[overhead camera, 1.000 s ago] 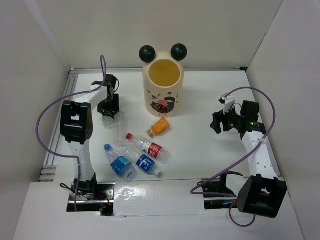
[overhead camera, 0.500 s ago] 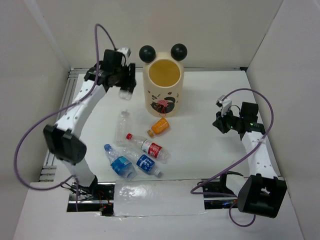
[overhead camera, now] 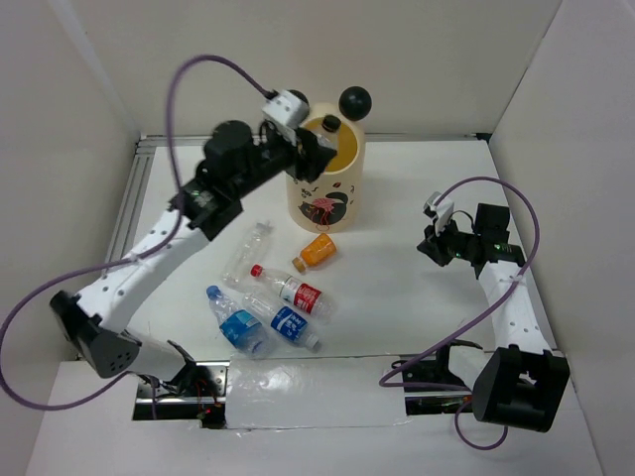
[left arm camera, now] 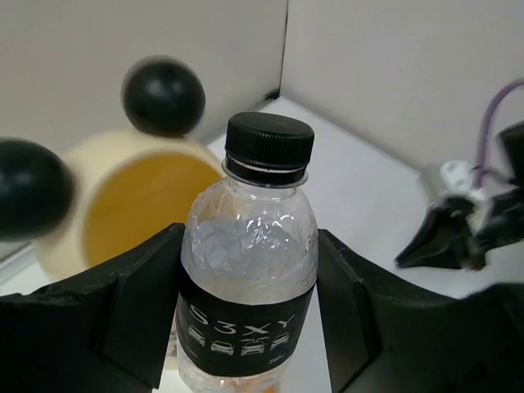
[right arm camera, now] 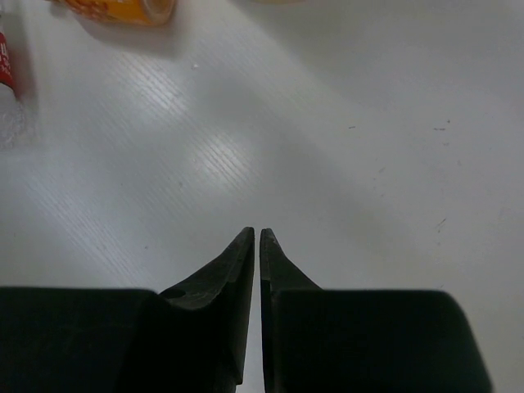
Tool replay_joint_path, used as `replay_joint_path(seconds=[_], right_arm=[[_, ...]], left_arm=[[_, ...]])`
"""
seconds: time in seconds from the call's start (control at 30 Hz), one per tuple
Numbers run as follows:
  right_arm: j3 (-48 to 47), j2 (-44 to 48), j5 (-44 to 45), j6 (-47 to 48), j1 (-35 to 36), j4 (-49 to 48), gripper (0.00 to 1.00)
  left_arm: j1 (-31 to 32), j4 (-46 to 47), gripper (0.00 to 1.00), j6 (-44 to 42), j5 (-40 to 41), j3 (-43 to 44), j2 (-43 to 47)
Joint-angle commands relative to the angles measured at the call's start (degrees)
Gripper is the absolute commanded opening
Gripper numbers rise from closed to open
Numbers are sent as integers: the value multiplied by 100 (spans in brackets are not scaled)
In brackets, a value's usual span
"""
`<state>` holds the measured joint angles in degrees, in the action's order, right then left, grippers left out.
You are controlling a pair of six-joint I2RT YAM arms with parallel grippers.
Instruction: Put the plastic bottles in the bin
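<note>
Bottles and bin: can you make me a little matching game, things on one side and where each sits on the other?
1. black-capped bottle
2. orange bottle
3. bin
4. red-labelled bottle

A. upright at the back of the table
B. lying just in front of the bin
C. gripped in the left arm's jaws
D. lying beside a blue-labelled bottle

Pairs: 1-C, 2-B, 3-A, 4-D
</note>
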<state>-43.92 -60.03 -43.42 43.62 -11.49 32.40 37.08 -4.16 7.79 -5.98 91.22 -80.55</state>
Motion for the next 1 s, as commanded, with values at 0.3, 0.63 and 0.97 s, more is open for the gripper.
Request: replay_joint_path(seconds=[0.3,0.63,0.97], right_arm=[[129,44,-167,341,50,249,15],[182,44,-220,524,50,249,45],[77,97,-527,886,50,512,62]], left_arm=[[502,2825,0,-1342,1652,-500,-513],[555,3509,7,-2027,2566,-140,-1612],[555,4143,61,-2361,3085,-78,-2131]])
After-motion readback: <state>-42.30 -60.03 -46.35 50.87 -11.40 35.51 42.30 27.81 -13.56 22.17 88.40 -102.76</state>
